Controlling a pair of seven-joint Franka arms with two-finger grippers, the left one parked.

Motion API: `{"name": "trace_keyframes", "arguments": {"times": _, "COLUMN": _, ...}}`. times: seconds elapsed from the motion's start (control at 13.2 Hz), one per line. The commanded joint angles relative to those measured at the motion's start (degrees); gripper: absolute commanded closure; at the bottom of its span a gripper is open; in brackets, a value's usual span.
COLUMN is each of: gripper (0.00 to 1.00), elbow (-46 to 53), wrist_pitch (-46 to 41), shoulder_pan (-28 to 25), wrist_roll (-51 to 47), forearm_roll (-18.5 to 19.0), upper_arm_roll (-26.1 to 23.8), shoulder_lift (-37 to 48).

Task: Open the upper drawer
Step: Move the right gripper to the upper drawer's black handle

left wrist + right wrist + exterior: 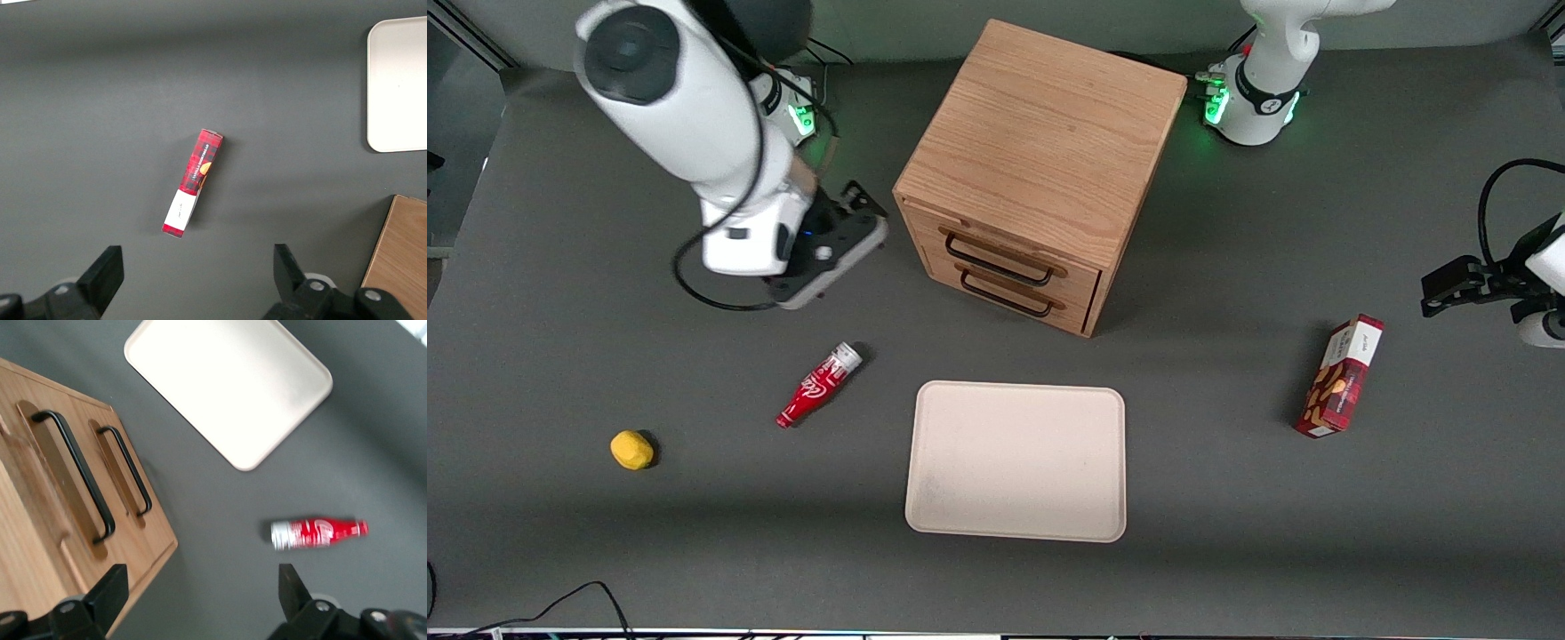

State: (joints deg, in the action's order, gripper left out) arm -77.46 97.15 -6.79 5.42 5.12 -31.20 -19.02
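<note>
Here the gripper (197,590) hangs above the bare table beside the wooden cabinet (1040,142), toward the working arm's end, with its two black fingers (110,593) spread wide and nothing between them. In the wrist view one finger sits over the corner of the cabinet's front and the other over open table, apart from both handles. The upper drawer (1009,252) is the topmost of the two light-oak drawers in the cabinet's front; it looks shut, roughly flush with the drawer beneath it, and its thin black handle (77,475) lies untouched. The lower drawer (1014,295) sits just below with a matching black handle (127,470). Nearer to the front camera than the gripper, a small red bottle (818,384) lies on its side on the table (1227,533), its silver base pointing toward the cabinet. A cream tray (1016,460) rests flat in front of the cabinet, nearer to the camera, beside the bottle but apart from it. A small yellow object (631,450) lies toward the working arm's end of the table, well apart from the bottle. A red snack box (1341,377) lies toward the parked arm's end, well apart from the tray.
</note>
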Motion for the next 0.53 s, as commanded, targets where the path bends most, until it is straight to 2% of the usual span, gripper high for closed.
{"name": "trace_keyframes", "arguments": {"times": 0.0, "gripper": 0.00, "elbow": 2.84, "wrist_pitch": 3.11, "shoulder_pan": -1.46, "wrist_roll": 3.53, "forearm_roll": 2.96, "upper_arm_roll": -3.68, "shoulder_lift": -6.36}}
{"name": "trace_keyframes", "arguments": {"times": 0.15, "gripper": 0.00, "elbow": 2.41, "wrist_pitch": 6.89, "shoulder_pan": -1.73, "wrist_roll": 6.27, "forearm_roll": 2.96, "upper_arm_roll": -6.05, "shoulder_lift": -10.58}}
{"name": "trace_keyframes", "arguments": {"times": 0.46, "gripper": 0.00, "elbow": 2.32, "wrist_pitch": 9.01, "shoulder_pan": -0.94, "wrist_roll": 8.12, "forearm_roll": 2.26, "upper_arm_roll": -9.75, "shoulder_lift": -17.27}}
